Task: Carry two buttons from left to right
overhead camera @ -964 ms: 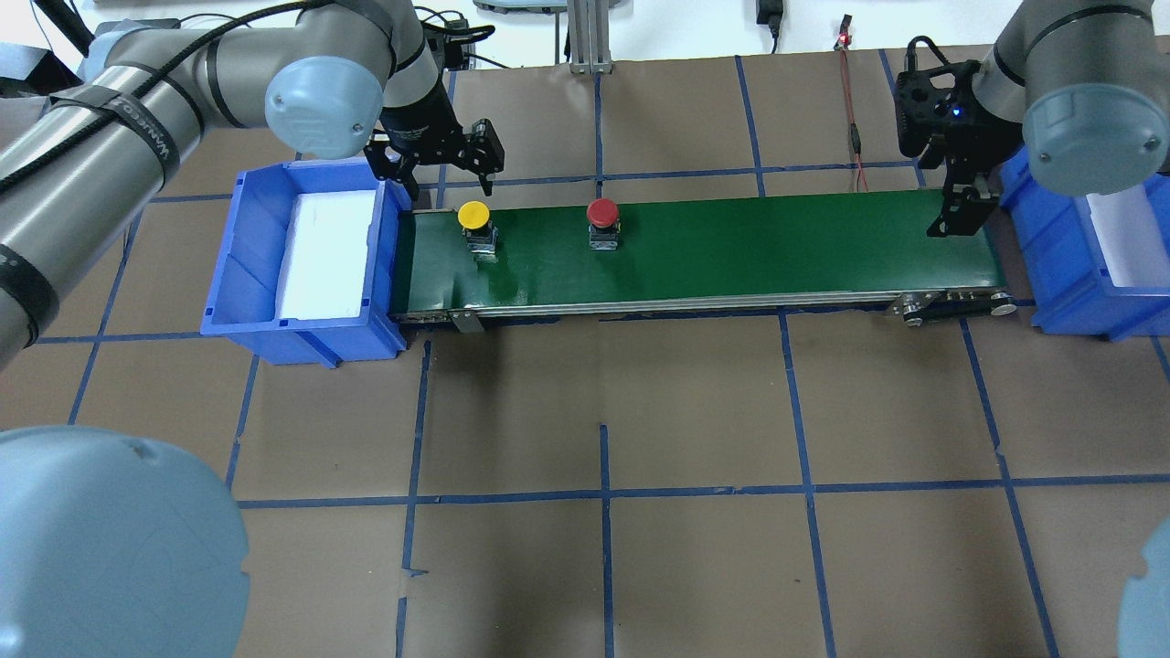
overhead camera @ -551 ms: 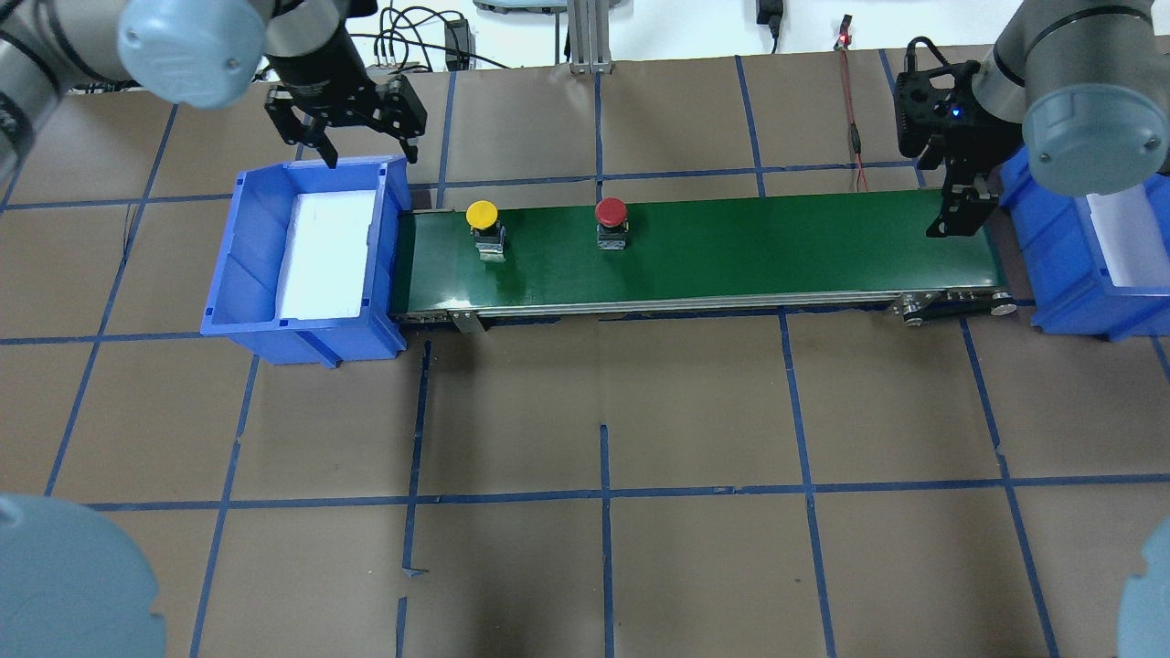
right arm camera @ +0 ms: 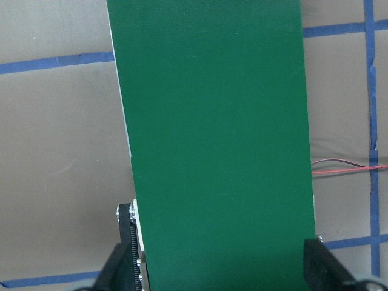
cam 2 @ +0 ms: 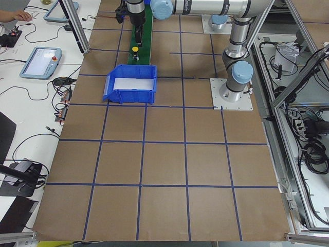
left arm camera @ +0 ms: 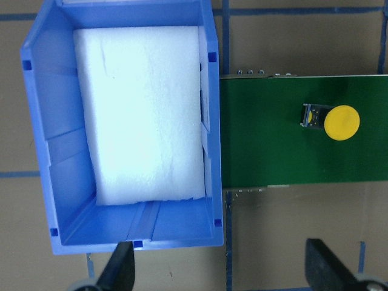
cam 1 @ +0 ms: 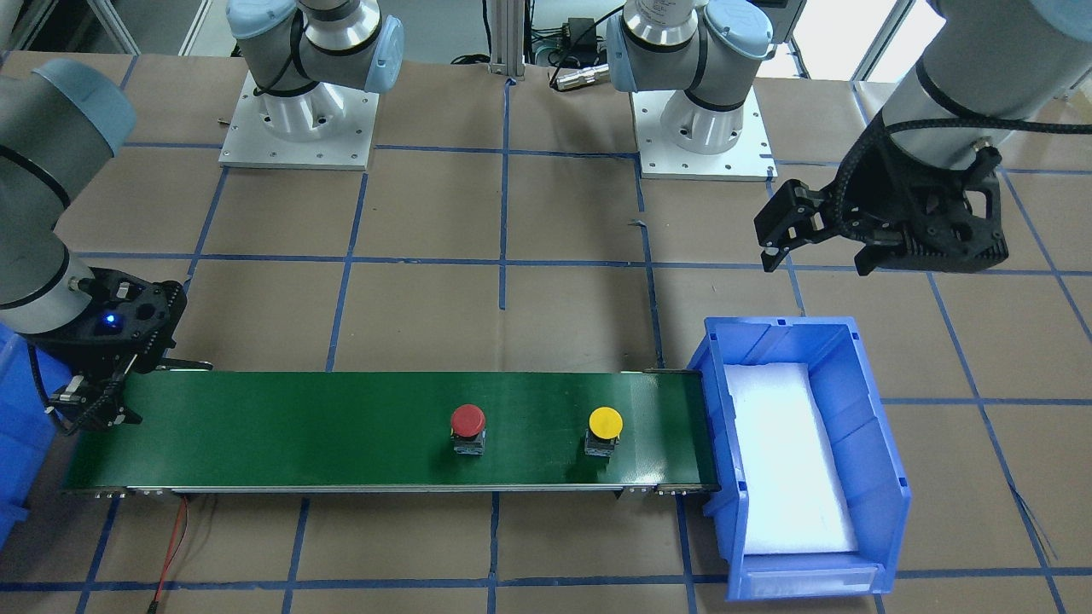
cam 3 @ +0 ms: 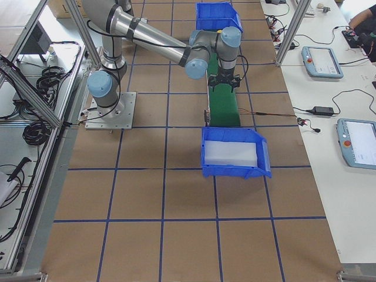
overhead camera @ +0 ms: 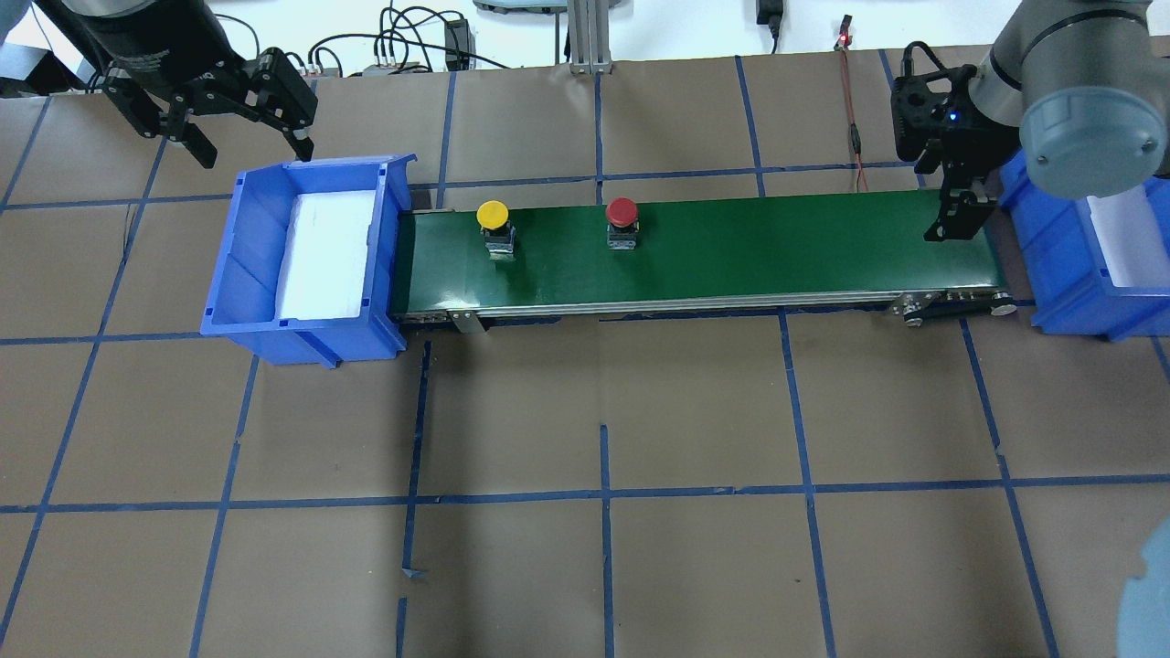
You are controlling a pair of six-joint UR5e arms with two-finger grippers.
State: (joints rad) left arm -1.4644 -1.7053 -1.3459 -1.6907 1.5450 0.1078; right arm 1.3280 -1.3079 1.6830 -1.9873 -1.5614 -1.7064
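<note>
Green belt (overhead camera: 731, 247) with one yellow button (overhead camera: 493, 216), one red button (overhead camera: 622, 213); two blue bins (overhead camera: 239, 274); left hand (overhead camera: 254, 153), right hand (overhead camera: 958, 224) both spread, empty.

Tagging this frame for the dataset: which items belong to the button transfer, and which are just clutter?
In the job: yellow button, red button, green belt, left blue bin, right blue bin, left gripper, right gripper.
Just lying about: red wire, tablet pendant, cables.

Robot lab: conveyor (overhead camera: 695, 247), teach pendants (cam 2: 40, 62)
</note>
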